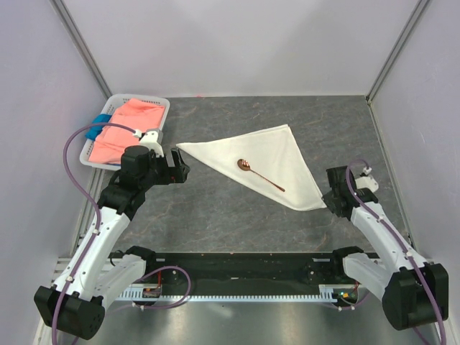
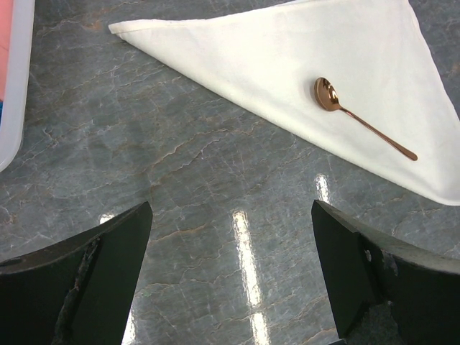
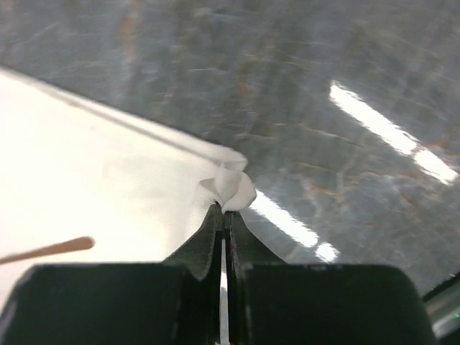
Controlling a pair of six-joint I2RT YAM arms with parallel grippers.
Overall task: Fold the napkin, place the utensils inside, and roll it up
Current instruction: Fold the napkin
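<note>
The off-white napkin (image 1: 266, 162) lies folded into a triangle on the dark table. A copper spoon (image 1: 259, 175) rests on it, bowl toward the left; it also shows in the left wrist view as the spoon (image 2: 359, 116) on the napkin (image 2: 302, 65). My right gripper (image 1: 329, 199) is at the napkin's near right corner, shut on a pinched fold of the napkin (image 3: 231, 188); the right gripper (image 3: 223, 214) has its tips pressed together. My left gripper (image 1: 185, 167) hovers just left of the napkin's left tip, and the left gripper (image 2: 230, 280) is open over bare table.
A white basket (image 1: 159, 108) at the back left holds a salmon-pink cloth (image 1: 123, 128) and a blue cloth (image 1: 98, 124). Grey walls close in the table on the left, back and right.
</note>
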